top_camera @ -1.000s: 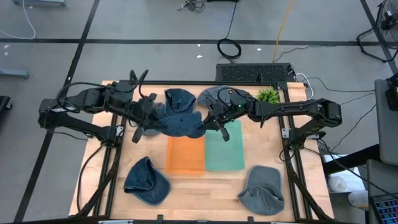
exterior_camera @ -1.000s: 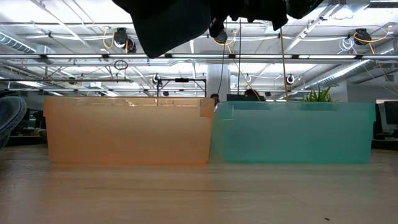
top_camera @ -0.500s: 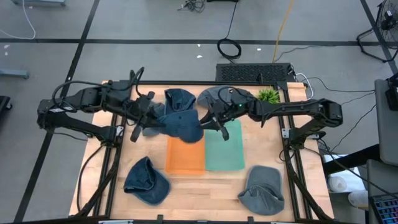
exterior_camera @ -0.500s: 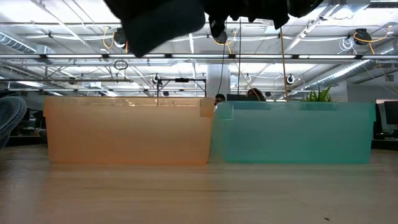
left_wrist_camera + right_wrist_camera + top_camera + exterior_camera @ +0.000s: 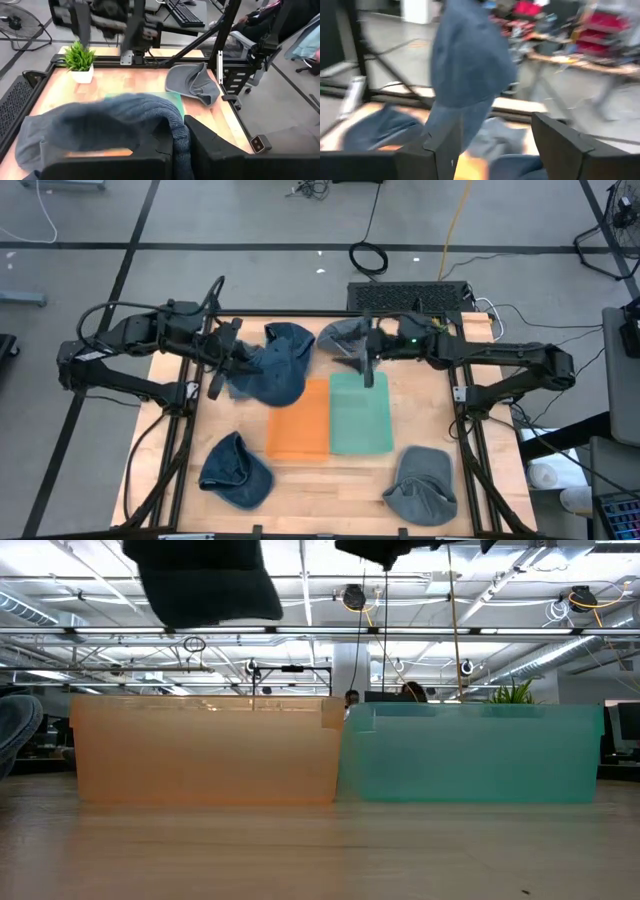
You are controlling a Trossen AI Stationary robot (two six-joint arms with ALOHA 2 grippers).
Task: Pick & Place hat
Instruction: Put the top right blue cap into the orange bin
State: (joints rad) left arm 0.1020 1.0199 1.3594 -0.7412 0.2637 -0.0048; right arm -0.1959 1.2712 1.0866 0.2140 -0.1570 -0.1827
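Blue hat (image 5: 272, 372) hangs in the air beside the orange bin (image 5: 298, 420), pinched in my left gripper (image 5: 232, 365), jaws clamped on its fabric so it clears the rim. My right gripper (image 5: 362, 363) is opening above the green bin (image 5: 360, 412).

In the low view, the blue hat (image 5: 205, 585) is cut by the top edge at the upper left. The right wrist view is blurred; the hanging blue cloth (image 5: 470, 65) is probably the same hat.
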